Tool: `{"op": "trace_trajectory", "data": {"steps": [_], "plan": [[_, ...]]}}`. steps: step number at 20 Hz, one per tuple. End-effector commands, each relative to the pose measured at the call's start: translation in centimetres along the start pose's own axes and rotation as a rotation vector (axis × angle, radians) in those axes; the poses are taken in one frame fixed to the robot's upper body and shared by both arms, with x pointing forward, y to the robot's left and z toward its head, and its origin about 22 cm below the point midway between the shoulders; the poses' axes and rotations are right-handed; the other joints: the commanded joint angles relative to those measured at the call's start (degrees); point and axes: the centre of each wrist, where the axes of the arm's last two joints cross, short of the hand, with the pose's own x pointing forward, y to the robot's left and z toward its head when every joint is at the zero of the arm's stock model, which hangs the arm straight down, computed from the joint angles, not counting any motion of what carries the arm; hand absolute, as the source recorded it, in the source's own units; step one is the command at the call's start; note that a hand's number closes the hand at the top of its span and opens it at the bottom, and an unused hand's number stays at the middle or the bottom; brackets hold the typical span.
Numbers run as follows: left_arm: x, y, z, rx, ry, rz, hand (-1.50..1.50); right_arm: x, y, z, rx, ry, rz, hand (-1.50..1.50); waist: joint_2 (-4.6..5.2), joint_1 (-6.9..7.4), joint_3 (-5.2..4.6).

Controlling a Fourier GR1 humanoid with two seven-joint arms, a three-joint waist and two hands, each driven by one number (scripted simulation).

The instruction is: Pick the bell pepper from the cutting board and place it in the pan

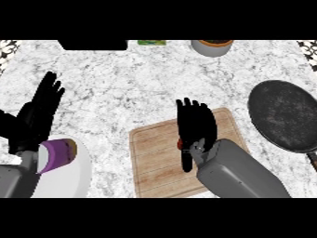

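Now the right hand (pixel 194 122) is curved over the board (pixel 154 158), hiding all but a red sliver of pepper (pixel 179 145); pan (pixel 287 116) to the right, left hand (pixel 34 116) resting open by a plate (pixel 75 179).

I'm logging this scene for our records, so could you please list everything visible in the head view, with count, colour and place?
cutting board: one, light wood, front centre of the counter, partly under the right hand.
bell pepper: one, red, only a sliver showing on the board at the right hand's edge.
pan: one, dark grey with a brown handle, right of the board.
plate: one, white, front left.
purple object: one, purple and tan, on the plate.
pot: one, grey, back edge, cut off.
green item: one, back edge, too cut off to identify.
black object: one, back left edge.
counter: one, white-grey marble.
left hand: one, black, open, fingers up, at left.
right hand: one, black, over the board.
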Motion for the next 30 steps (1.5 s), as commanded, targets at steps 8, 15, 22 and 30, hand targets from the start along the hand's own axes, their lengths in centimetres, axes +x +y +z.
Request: {"op": "trace_trajectory", "data": {"steps": [8, 15, 22, 30], "plan": [[-0.1, -2.6, -0.6, -0.018, 0.031, 0.007, 0.0, -0.6, 0.9, -3.2, 0.054, 0.156, 0.033, -1.5, 0.17, -0.32, 0.05], [0.3, 1.4, -0.4, -0.015, 0.018, -0.001, 0.0, -0.3, 3.2, -3.4, 0.07, 0.159, 0.037, -1.5, 0.05, -0.22, 0.05], [-0.4, -0.2, -0.9, -0.009, 0.019, 0.01, 0.0, -1.6, 5.6, -6.1, 0.058, 0.149, 0.0, -1.5, 0.12, -0.16, 0.06], [0.4, 1.3, 1.5, -0.023, 0.021, -0.009, 0.0, -0.9, 5.9, -6.9, 0.074, 0.064, 0.009, 1.5, 0.05, 0.12, 0.06]]}}
